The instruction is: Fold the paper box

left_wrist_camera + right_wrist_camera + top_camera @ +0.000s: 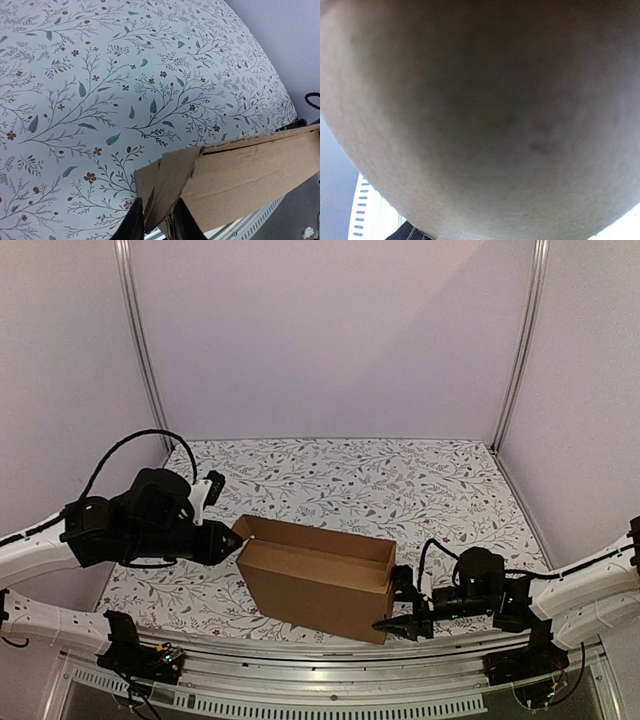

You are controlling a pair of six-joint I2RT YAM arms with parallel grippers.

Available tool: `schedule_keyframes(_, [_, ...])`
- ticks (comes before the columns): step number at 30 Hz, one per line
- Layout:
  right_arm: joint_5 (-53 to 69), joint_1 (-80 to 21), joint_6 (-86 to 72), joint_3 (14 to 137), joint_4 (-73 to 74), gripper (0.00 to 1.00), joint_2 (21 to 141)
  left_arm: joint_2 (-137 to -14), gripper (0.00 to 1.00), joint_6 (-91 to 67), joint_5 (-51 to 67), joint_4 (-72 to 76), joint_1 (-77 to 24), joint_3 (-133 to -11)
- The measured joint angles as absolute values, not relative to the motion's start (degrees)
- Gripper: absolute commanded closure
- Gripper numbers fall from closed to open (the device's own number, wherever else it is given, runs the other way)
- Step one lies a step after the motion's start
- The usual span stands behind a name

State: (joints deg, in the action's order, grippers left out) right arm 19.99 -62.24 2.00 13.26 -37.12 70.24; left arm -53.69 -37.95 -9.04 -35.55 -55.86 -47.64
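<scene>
The paper box [315, 585] is brown corrugated cardboard, standing as an open-topped rectangular box near the table's front edge. My left gripper [236, 538] is at its left end. In the left wrist view the gripper [157, 222] is slightly open around a creased end flap of the box [250, 175], with one finger on each side. My right gripper [398, 605] is at the box's right end, low down, with its fingers spread apart against the end wall. The right wrist view is filled by blurred cardboard [480, 120], and its fingers are hidden there.
The table is covered by a floral cloth [400, 480]. A metal rail [350, 660] runs along the front edge right by the box. Upright frame posts [140, 340] and pale walls close in the sides and back.
</scene>
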Motion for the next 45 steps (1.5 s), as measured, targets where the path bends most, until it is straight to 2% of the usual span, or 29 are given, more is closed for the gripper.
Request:
schedule_keyframes(8, [20.0,-62.2,2.0,13.1,-37.4,0.68,70.3,-53.7,0.74,-37.3,-10.6,-37.3,-55.8,-49.5])
schedule_keyframes(13, [20.0,-62.3,2.0,13.1,-37.5,0.68,70.4,-54.3,0.83,-36.5,-11.5,-38.2,-55.8,-51.1])
schedule_keyframes(25, [20.0,-62.3,1.9,13.1,-37.5,0.68,70.4,-55.5,0.91,-35.8,-10.9,-38.3,-55.8,-51.3])
schedule_keyframes(32, [20.0,-62.3,1.7,13.1,-37.8,0.68,70.6,-56.6,1.0,-36.2,-9.1,-36.9,-55.8,-51.5])
schedule_keyframes(45, [17.0,-63.8,1.8,13.1,-38.4,0.69,71.1,-57.6,1.0,-40.6,-12.2,-35.8,-57.7,-51.6])
